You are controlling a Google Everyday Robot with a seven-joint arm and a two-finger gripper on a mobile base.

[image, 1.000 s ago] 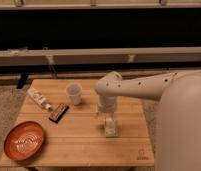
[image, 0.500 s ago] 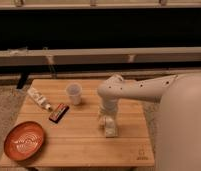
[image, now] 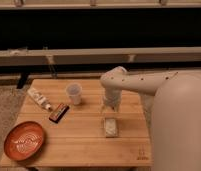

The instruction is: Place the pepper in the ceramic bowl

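Observation:
The ceramic bowl is a wide, shallow orange-red bowl with pale swirl lines. It sits on the front left corner of the wooden table and has nothing in it. My gripper points straight down at the table top right of centre, far to the right of the bowl. The white arm reaches in from the right. The pepper is not visible; it may be hidden under the gripper.
A translucent plastic cup stands at the back middle of the table. A flat dark red-brown bar lies left of centre, and a white packet lies at the back left. A dark shelf wall stands behind the table.
The arm's upper joint has shifted slightly to the right. The gripper has moved slightly toward the back of the table. The objects have not moved.

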